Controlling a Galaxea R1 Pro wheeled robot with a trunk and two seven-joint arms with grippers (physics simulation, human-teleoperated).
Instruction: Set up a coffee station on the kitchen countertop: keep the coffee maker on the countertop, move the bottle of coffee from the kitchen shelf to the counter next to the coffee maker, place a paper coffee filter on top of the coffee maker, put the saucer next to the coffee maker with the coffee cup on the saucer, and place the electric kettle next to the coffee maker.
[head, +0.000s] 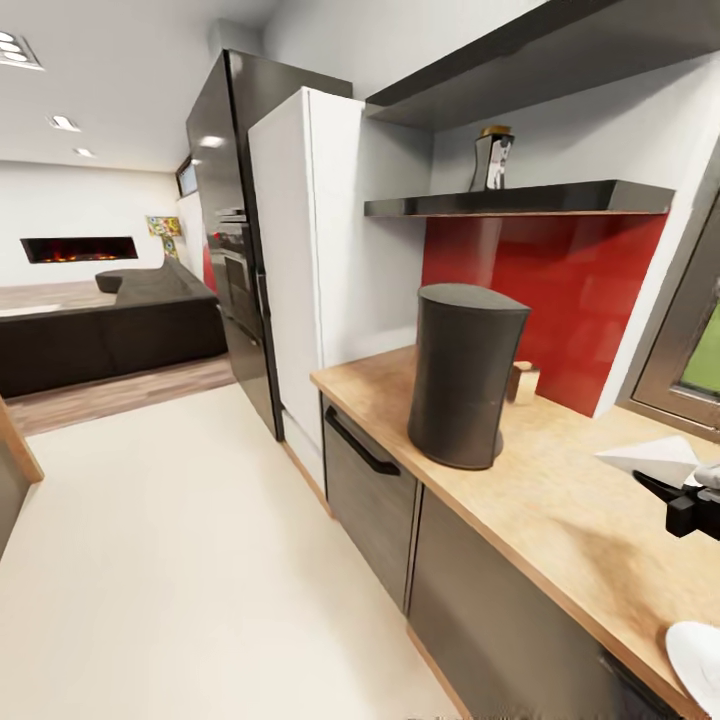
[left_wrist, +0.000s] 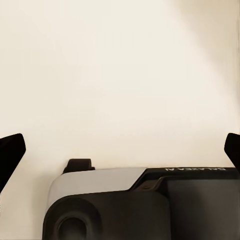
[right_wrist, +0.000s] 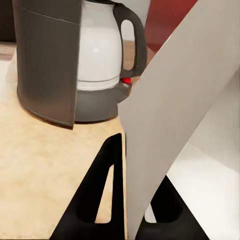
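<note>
Broadly, still early in the job. Longest in the head view: the kitchen countertop (head: 560, 500), beige over dark cabinet fronts (head: 370, 490), running away toward a white tall unit (head: 320, 240) and a black fridge (head: 225, 230). Above it, against the red back panel (head: 580, 290), the kitchen shelf (head: 520, 200) — with the bottle of coffee (head: 493, 157) standing on it, so not yet brought down. On the counter, the coffee maker (head: 465, 372), upright and in place, flat top bare. Partly hidden behind it, a small tan thing, too little shown to name. At the near corner of the counter, a curved white rim (head: 698, 662), probably the saucer, though cut by the frame. Smaller again: the paper coffee filter (right_wrist: 172, 115), pinched between the fingers of the right gripper (right_wrist: 134, 197), clamped on its lower edge and held over the counter, near the coffee maker yet apart from it. Left gripper (left_wrist: 120, 145) slack, fingers spread wide over plain pale floor, carrying nothing. Left to do, by this showing — filter onto the top, bottle down, saucer, cup and kettle set beside.
</note>
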